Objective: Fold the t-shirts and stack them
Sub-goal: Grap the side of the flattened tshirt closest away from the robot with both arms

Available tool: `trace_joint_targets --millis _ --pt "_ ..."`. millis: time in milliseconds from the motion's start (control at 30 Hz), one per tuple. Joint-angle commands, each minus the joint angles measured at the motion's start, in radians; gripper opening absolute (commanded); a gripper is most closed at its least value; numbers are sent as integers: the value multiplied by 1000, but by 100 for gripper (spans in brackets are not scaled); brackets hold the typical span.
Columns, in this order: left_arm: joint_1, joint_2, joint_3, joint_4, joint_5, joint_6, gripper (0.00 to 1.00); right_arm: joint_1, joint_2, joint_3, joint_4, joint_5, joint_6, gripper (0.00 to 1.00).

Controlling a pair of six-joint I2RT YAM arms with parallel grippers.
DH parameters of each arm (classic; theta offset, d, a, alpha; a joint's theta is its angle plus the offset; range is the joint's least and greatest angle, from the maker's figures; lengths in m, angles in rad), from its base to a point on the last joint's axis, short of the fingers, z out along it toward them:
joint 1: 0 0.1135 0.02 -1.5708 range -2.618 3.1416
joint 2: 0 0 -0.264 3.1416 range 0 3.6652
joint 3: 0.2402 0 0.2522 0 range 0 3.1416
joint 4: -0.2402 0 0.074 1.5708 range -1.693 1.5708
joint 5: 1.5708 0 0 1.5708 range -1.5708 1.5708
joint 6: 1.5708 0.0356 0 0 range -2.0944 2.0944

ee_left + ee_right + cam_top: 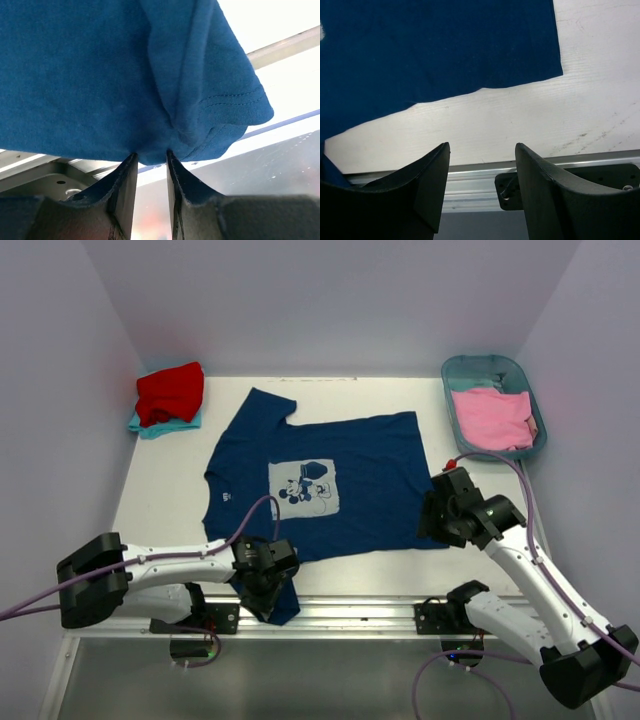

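The navy t-shirt (330,480) with a pale mouse print lies spread flat on the white table (170,510). Its near left sleeve hangs over the front edge. My left gripper (268,592) is closing on that sleeve; in the left wrist view the sleeve cloth (210,100) bunches between the fingertips of the gripper (151,155). My right gripper (432,518) is open and empty just off the shirt's near right hem corner (550,60); in the right wrist view the gripper (482,145) is above the table's front edge. A folded red t-shirt (170,392) lies on a teal one (150,426) at the back left. A pink t-shirt (492,418) lies in the tub.
A teal plastic tub (500,368) stands at the back right corner. White walls close in the table on the left, back and right. An aluminium rail (350,612) with the arm mounts runs along the front edge.
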Motion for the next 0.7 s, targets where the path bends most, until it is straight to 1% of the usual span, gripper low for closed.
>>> trace_joint_targets --millis 0,67,100,133,167,233,267,333,467,667 --pt "-13 35 -12 225 -53 14 32 5 9 -3 -1 -15 0 59" --pt "-27 69 -20 244 -43 16 26 6 12 1 0 -9 0 59" --pt "-31 82 -23 242 -44 14 20 5 15 1 0 -6 0 59" --pt "-36 108 -24 235 -49 16 4 5 17 1 -1 -1 0 59" --pt "-40 116 -24 217 -55 16 0 6 18 1 0 1 0 59" --pt "-50 113 -6 180 -91 5 0 5 23 1 0 10 4 59" --pt "-59 104 8 131 -107 -1 0 5 24 -1 0 16 4 59" --pt "-71 68 63 72 -151 -24 0 5 29 -12 5 36 11 59" --pt "-87 11 158 -76 -187 -59 0 3 69 -10 -4 83 38 58" --pt "-87 -34 248 -192 -254 -91 0 6 132 -7 0 129 75 59"
